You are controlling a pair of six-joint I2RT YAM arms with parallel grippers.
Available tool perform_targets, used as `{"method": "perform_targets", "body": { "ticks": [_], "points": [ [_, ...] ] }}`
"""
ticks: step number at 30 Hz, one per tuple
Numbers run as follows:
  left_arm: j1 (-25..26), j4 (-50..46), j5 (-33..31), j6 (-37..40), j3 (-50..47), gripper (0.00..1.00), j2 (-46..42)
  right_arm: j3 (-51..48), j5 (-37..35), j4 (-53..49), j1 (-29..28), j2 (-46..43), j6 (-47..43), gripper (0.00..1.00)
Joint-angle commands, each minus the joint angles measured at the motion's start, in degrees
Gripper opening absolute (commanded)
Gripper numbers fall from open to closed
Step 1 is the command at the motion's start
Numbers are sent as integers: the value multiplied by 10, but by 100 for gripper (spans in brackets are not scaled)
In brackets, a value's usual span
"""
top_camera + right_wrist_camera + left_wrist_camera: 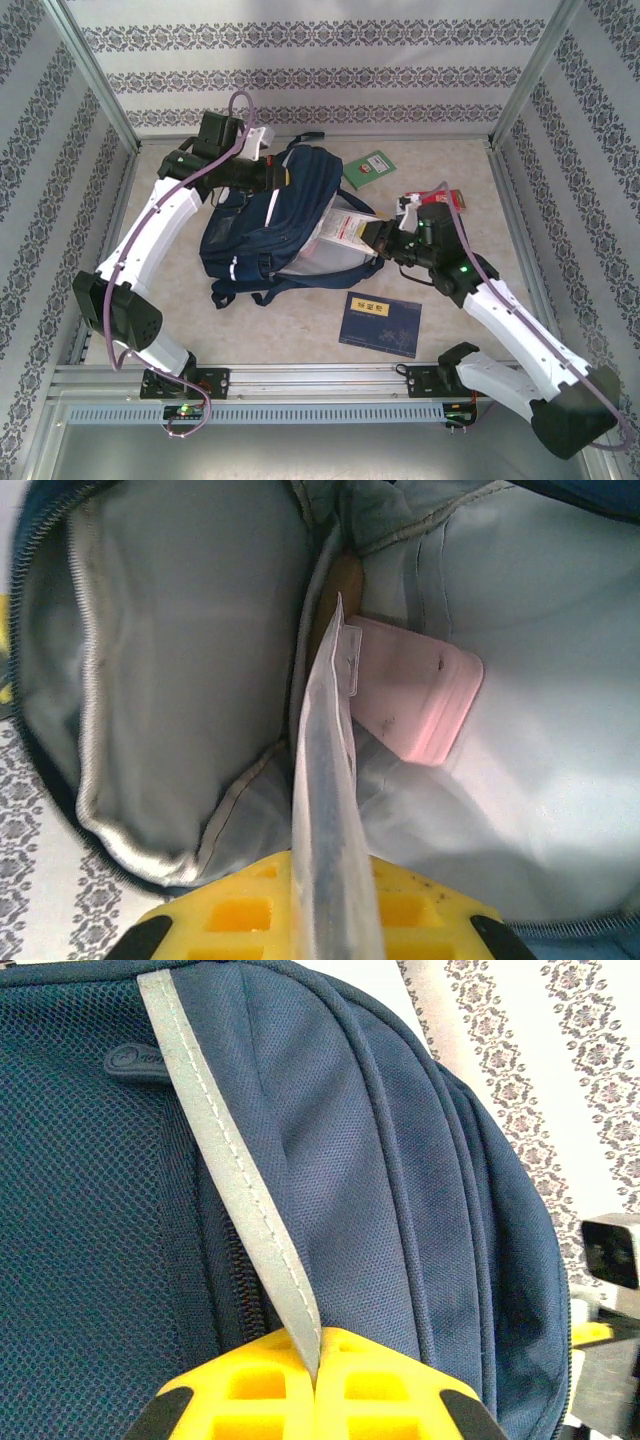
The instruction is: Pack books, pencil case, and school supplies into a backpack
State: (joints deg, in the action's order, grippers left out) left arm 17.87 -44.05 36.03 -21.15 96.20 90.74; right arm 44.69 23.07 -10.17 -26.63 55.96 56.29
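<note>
Nearest the arm bases: one navy book [380,323] with gold label marks, flat on the table [290,325], just in front of the backpack [255,235] and clear of both grippers. Backpack lies mid-table, main compartment unzipped, its mouth on its right side. Right gripper [368,237] at that mouth, jaws closed nearly flat on the white packet [345,228] with red print. In the right wrist view the packet [322,780] stands edge-on between the yellow fingers [240,915], pinched at its near end, far end inside the backpack against the pale grey lining [190,630]. Deeper in, just right of the packet's tip, a pink flat object [420,695] rests on the lining; what it is, cannot tell. Left gripper [280,178] at the backpack's far upper edge. In the left wrist view its jaws are closed tight, with the grey-white stripe [230,1150] of the backpack [400,1160] running down into the seam between the fingertips [240,1385]. Beyond the backpack on its right: green booklet [367,168], well apart from either gripper. Red booklet [450,199] farther right of the backpack, partly hidden behind the right arm.
</note>
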Motion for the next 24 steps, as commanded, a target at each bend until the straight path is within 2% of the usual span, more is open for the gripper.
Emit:
{"method": "perform_targets", "body": {
  "ticks": [1,4,7,11,18,21,24],
  "points": [
    [-3,49,41,-14,18,0,-55,-4,-71,95,-26,26,8,12],
    [-3,37,39,-11,23,0,-58,4,-108,112,-44,66,8,12],
    [-4,31,48,-11,32,0,-54,4,-110,171,-57,116,23,12],
    [-3,47,58,-25,36,0,-45,46,-75,213,-78,212,28,12],
    [-1,126,82,-104,-6,0,-43,111,-25,258,-112,347,45,17],
    [6,146,75,-122,-21,0,-52,146,-6,283,-121,411,62,28],
    [8,164,66,-134,-38,0,-62,189,-11,268,-124,460,62,47]
  ]
}}
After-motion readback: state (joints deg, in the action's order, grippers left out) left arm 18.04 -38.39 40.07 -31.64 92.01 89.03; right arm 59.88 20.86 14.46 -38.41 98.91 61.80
